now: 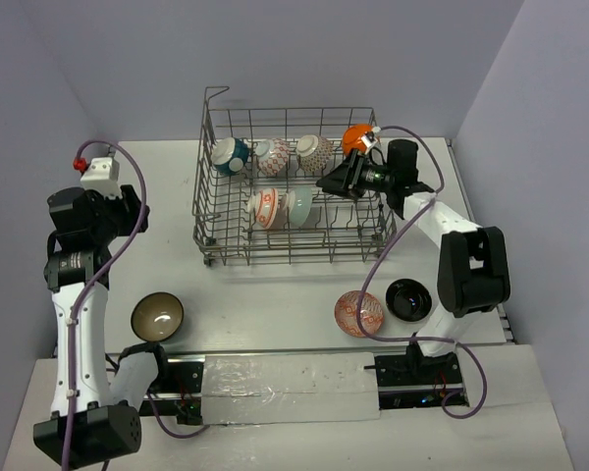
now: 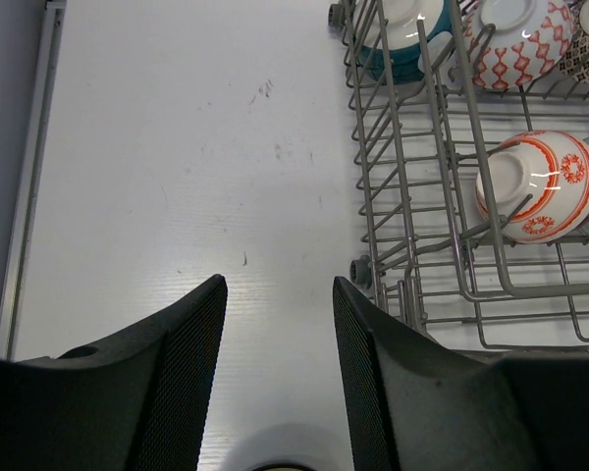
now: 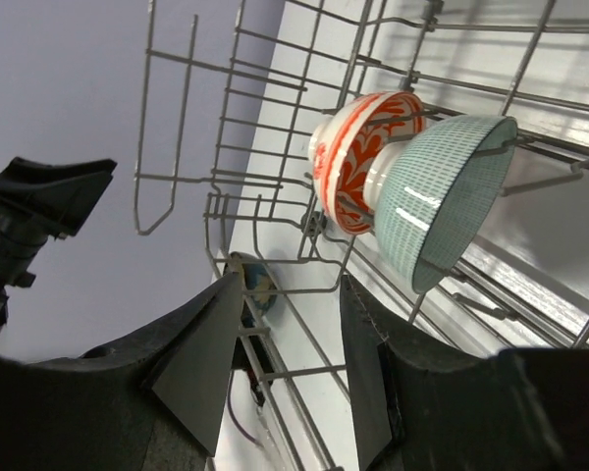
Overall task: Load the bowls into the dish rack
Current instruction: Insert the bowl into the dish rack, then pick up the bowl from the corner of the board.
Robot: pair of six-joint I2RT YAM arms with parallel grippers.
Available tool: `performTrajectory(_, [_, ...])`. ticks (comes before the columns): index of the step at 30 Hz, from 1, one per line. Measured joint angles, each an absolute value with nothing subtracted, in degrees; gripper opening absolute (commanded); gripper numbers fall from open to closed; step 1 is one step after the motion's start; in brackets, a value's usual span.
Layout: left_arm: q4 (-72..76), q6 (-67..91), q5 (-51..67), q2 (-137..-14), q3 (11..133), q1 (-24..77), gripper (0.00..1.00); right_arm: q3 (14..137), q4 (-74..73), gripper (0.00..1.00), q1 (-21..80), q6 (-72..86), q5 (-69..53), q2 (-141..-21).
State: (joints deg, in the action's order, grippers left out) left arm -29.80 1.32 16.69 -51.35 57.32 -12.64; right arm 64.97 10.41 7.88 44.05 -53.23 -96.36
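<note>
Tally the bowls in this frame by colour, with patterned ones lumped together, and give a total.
Teal bowl: 1
Pale green bowl: 1
Orange bowl: 1
Brown bowl: 1
Black bowl: 1
Patterned bowls: 4
Total: 9

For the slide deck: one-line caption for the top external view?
Six bowls in the dish rack, three left on the table, right gripper open over the rack.
</note>
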Motion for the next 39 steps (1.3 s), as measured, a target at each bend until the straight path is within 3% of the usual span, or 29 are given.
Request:
performTrajectory(9, [-29.4, 1.2, 16.6, -49.6, 56.1, -15.3, 0.58, 76.0, 1.9, 0.53, 7.1, 35.0, -59.8, -88.5])
performTrajectory(14, [-28.6, 1.1, 16.7, -49.1, 54.5, -16.4, 0.62, 89.3, -16.6, 0.53, 7.2, 14.9, -62.6, -82.6])
performTrajectory(17, [-28.5, 1.1, 16.7, -48.8, 53.9, -16.7, 0.63, 90.8, -28.9, 0.53, 7.7, -0.3, -61.5, -77.7])
performTrajectory(25, [-32.2, -2.7, 16.6, -52.1, 55.9, -16.7, 0.57, 71.4, -43.1, 0.54, 9.7, -21.1, -53.6, -65.3])
performTrajectory(31, [-40.4, -11.7, 16.8, -55.1, 57.3, -16.8, 0.59, 59.5, -42.3, 0.54, 9.7, -23.5, -52.1, -60.2])
performTrajectory(39, [-49.6, -25.5, 17.1, -49.9, 55.7, -16.8, 0.58, 56.6, -39.3, 0.54, 9.7, -23.4, -51.3, -59.8])
